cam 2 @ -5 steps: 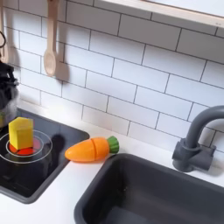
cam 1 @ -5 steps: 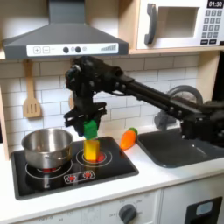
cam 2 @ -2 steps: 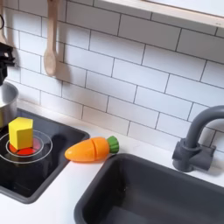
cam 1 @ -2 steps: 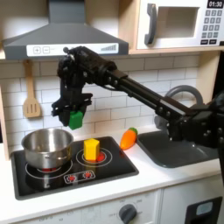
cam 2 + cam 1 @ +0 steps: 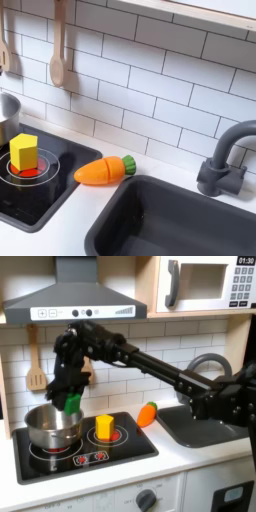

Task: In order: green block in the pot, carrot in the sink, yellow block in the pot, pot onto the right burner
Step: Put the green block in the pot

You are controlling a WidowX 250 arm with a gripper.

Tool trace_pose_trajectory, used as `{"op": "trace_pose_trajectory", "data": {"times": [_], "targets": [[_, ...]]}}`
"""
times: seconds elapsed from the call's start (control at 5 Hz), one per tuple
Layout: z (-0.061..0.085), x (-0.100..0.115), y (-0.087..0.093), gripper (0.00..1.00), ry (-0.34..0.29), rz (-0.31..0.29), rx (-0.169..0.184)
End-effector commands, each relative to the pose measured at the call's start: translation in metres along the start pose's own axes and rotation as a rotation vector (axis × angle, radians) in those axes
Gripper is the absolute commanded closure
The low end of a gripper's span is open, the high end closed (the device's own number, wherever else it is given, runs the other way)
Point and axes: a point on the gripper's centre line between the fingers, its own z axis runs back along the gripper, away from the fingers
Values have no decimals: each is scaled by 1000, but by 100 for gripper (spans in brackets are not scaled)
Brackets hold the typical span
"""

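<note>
Since the earlier frame the gripper [image 5: 68,399] has travelled toward the first exterior view's left and now hangs directly above the pot [image 5: 54,423]. Its jaws pinch the green block [image 5: 71,402], held just over the pot's rim. Release into the pot appears to be the step in hand. To the right, the yellow block [image 5: 103,426] stands on the right burner [image 5: 116,435]. The carrot [image 5: 147,413] lies on the counter beside the sink [image 5: 205,424].
</note>
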Motion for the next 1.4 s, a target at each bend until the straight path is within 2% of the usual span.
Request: {"op": "trace_pose_trajectory", "data": {"times": [0.0, 0.4, 0.6, 0.8, 1.0, 1.2], "targets": [[-15, 3, 14, 100, -12, 58, 40], [-9, 17, 17, 100, -30, 84, 31], [-12, 28, 8, 100, -19, 73, 16], [-14, 31, 2, 100, -12, 63, 17], [-19, 27, 1, 100, 0, 62, 13], [-32, 24, -9, 100, 20, 46, -9]]}}
